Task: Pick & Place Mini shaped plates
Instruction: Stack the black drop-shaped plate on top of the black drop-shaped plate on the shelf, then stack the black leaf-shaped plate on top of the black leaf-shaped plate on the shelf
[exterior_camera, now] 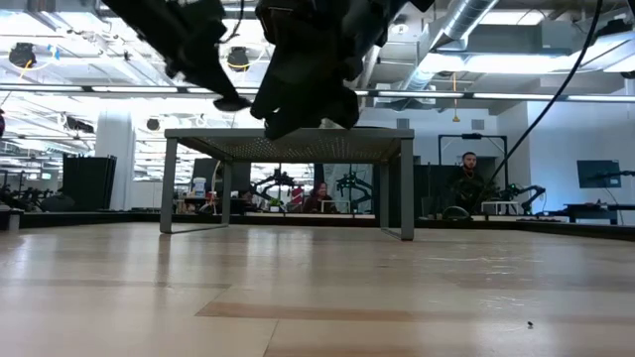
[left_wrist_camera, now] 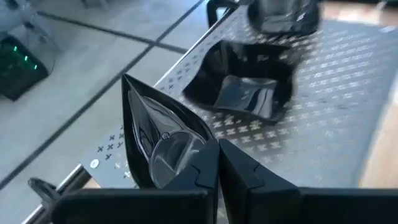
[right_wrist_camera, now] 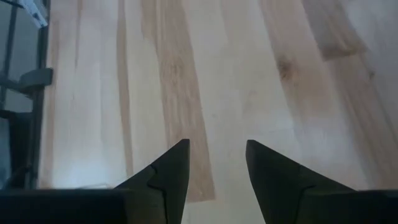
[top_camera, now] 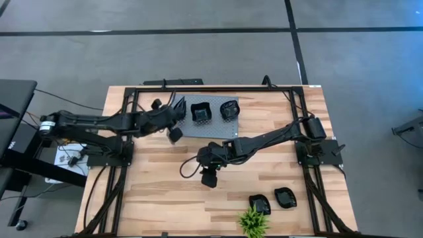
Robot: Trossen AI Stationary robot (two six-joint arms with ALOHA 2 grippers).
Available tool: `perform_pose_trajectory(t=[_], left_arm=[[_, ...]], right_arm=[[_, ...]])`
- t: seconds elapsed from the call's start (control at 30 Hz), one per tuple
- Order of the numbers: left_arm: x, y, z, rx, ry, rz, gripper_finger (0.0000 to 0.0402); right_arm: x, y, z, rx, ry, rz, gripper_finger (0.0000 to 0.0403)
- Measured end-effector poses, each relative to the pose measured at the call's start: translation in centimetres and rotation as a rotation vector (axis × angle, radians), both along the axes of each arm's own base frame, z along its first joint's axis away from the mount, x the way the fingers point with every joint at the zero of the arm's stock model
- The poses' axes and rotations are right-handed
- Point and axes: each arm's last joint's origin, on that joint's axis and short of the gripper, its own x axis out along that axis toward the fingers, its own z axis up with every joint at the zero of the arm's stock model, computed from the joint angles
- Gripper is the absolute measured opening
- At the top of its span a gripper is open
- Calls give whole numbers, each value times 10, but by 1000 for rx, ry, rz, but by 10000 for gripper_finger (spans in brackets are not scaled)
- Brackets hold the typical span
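Note:
My left gripper (top_camera: 178, 108) is shut on a glossy black leaf-shaped mini plate (left_wrist_camera: 155, 140) and hovers over the left edge of the grey perforated stand (top_camera: 215, 125). Two more black plates rest on the stand: a squarish one (top_camera: 200, 112) (left_wrist_camera: 242, 81) and a rounder one (top_camera: 229, 109). My right gripper (right_wrist_camera: 216, 163) (top_camera: 203, 158) hangs open above bare wood near the table's middle, with nothing between its fingers. Another two black plates (top_camera: 259, 203) (top_camera: 285, 197) lie flat on the table near its front edge. My left gripper pinches the leaf plate's rim (left_wrist_camera: 200, 149) at its wider end between its two fingers. The fingers come from the table's left, slanting down. The plate juts forward past the fingertips, tipped on its edge, with its pointed end (left_wrist_camera: 126, 79) away from the gripper. It is clear of the stand.
A small green plant (top_camera: 253, 223) stands at the front edge beside the two loose plates. The stand (exterior_camera: 288, 144) rises on legs at the table's far middle. A black frame (top_camera: 125, 132) runs along the table's sides. Open wood lies at the front left.

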Motion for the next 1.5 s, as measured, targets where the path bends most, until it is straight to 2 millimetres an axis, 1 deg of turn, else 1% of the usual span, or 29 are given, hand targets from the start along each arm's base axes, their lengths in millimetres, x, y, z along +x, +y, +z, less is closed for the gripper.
perform_pose_trajectory(t=[0.1,0.27,0.5,0.67,0.8,1.0,1.1,1.23,1.4,1.5], left_arm=[[4,7,-6,-41,19,6,8],[8,14,-11,-130,-2,14,8],[7,21,-12,-137,-7,49,8],[7,23,-12,-130,-1,50,10],[6,22,-15,-112,28,35,27],[3,21,-25,-116,55,35,66],[5,16,-22,-111,23,11,78],[4,4,-11,-102,-55,-50,81],[-4,-16,2,-101,-122,-144,79],[-9,-26,8,-102,-150,-199,79]], right_arm=[[0,1,0,-9,-1,-3,149],[-1,4,0,-9,-1,5,144],[-1,4,0,-7,0,7,141],[-1,4,0,-7,0,6,142],[-1,4,0,-7,0,6,140],[-1,4,0,-7,0,7,137],[-1,4,0,-7,0,7,138],[-1,4,0,-7,-2,6,137],[0,4,0,-9,-4,-7,133],[-5,5,-2,44,62,-60,133]])
